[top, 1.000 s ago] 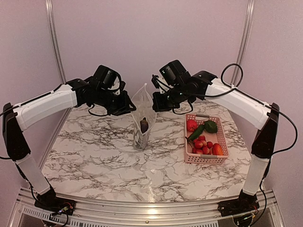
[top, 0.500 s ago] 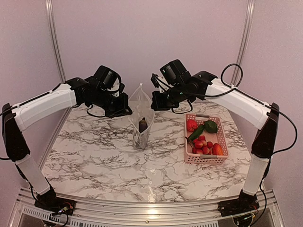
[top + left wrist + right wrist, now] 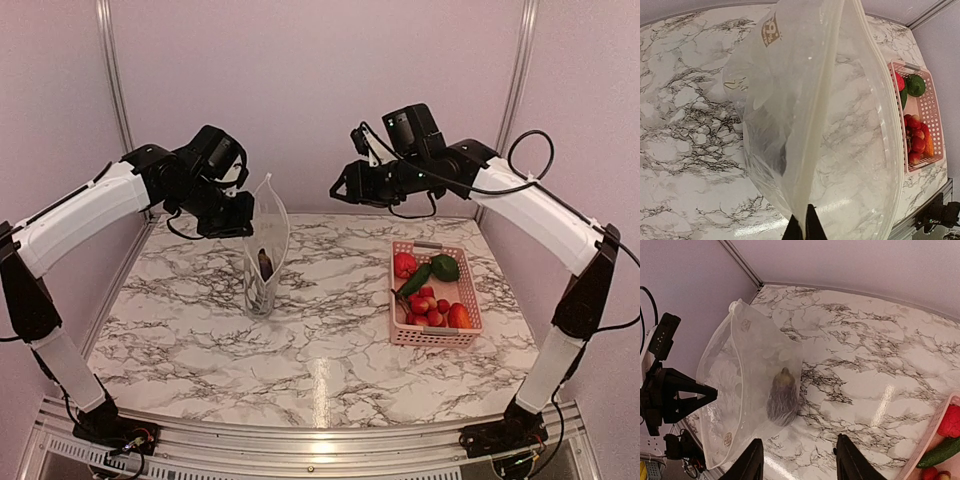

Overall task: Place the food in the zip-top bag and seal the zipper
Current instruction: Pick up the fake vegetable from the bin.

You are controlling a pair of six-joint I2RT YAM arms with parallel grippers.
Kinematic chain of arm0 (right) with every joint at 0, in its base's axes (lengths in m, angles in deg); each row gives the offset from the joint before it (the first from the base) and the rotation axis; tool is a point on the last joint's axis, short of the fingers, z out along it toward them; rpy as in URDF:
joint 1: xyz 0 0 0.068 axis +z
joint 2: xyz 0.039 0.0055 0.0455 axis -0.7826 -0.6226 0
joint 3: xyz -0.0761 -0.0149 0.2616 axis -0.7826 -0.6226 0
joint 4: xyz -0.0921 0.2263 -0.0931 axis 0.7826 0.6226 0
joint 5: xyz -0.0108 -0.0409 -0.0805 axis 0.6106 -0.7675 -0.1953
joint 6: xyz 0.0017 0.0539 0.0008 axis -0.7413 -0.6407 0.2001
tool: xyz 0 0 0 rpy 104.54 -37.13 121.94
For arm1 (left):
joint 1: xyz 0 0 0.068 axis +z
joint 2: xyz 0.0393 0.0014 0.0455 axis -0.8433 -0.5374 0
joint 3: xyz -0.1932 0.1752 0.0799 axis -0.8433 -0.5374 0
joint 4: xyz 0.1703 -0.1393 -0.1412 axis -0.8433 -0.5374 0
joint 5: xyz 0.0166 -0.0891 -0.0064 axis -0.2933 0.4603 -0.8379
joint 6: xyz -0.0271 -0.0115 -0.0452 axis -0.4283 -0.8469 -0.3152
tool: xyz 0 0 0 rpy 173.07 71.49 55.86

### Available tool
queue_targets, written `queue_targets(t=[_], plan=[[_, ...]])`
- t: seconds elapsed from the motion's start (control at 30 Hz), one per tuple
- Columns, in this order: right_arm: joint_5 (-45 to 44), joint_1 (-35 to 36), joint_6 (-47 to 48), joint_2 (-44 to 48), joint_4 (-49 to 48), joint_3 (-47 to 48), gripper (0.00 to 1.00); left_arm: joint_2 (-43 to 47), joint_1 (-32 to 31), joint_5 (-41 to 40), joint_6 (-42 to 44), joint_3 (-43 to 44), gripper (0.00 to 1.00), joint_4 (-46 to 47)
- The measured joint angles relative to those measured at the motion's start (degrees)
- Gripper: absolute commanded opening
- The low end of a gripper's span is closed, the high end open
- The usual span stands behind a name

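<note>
The only print is a small tan badge (image 3: 771,31) near the corner of the bag (image 3: 263,250), and a second one low on its side; the marks on them are too small to read. The bag is clear and crinkled with faint pale dots, and it stands upright on the marble table (image 3: 180,330), left of centre. Its whitish zipper (image 3: 812,140) runs down to the left gripper (image 3: 802,227), whose fingers are pressed together on that edge. The other lip of the mouth bows away from the zipper. A dark eggplant (image 3: 782,397) lies at the bottom of the bag. The right gripper (image 3: 799,440) hangs in the air apart from the bag, fingers spread with nothing between them. Well to the right sits a pink basket (image 3: 436,338) holding a tomato (image 3: 404,264), pepper (image 3: 445,267), cucumber (image 3: 415,280), small round red fruits and a plump orange-red one.
</note>
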Motion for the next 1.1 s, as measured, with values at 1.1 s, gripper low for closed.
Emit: queue_targets(t=[1.1], plan=[[-1.75, -25.57, -3.61, 6.91, -10.51, -37.18, 0.56, -6.4, 0.09, 10.25, -0.61, 3.17, 0.0, 5.99]])
